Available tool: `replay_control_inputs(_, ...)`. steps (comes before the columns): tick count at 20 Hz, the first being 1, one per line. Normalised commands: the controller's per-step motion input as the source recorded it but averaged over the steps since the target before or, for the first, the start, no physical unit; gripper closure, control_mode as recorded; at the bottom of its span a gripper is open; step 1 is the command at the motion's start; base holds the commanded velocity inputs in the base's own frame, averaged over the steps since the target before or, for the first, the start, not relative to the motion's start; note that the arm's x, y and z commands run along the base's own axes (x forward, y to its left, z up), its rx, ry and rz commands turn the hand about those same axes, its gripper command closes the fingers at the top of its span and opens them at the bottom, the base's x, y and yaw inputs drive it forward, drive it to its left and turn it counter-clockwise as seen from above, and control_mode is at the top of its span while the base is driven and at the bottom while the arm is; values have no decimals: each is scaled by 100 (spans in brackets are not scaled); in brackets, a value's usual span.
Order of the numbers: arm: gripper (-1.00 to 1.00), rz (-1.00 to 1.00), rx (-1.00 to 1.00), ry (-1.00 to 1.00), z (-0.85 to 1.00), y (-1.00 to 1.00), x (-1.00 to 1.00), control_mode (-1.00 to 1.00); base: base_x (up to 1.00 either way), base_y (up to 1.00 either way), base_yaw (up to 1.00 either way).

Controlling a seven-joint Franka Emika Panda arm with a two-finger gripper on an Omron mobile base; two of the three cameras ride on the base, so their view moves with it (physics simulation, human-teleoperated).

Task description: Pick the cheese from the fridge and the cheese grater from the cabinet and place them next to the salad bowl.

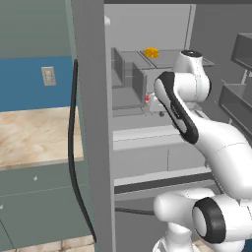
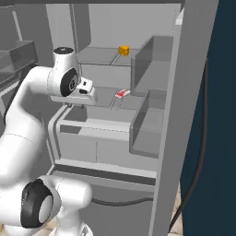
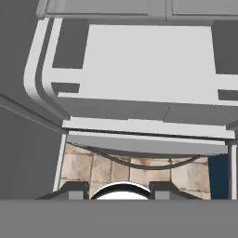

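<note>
Left base view: cheese (image 1: pixel 151 52) on the upper shelf of the open fridge (image 1: pixel 93 123), toward the back, resting flat and untouched. Right base view: same wedge (image 2: pixel 123 50) at mid-shelf, just left of a tall grey bin (image 2: pixel 150 64). One shelf lower, a small red item (image 2: pixel 121 93) lying flat.

Gripper (image 2: pixel 70 105) inside the fridge at the lower shelf level, pointing down, left of the red item and well apart from the cheese. Hand view: fingertips (image 3: pixel 76 188) standing apart at a moderate gap, nothing between them, nothing held. Beneath the gripper (image 3: pixel 119 189): pale drawer fronts, drooping black cable, tan floor tiles (image 3: pixel 93 169).

Left of the fridge wall: beige counter (image 1: pixel 29 133), blue wall with a white outlet (image 1: pixel 48 76).
</note>
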Motion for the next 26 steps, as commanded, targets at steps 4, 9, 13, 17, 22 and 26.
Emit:
replay_control_inputs(4,-100,0,0,-14,0,0,-39,-100,0,0,0)
replay_control_inputs(9,-100,0,-6,-31,10,0,-43,-100,0,0,0)
replay_control_inputs(13,-100,0,-10,-14,6,0,-5,-100,0,0,0)
replay_control_inputs(17,-100,0,0,-4,30,-11,-9,-100,0,0,0)
replay_control_inputs(22,-100,0,0,-5,32,0,-14,-100,0,0,0)
replay_control_inputs(26,-100,0,-1,-16,22,0,-17,-100,0,0,0)
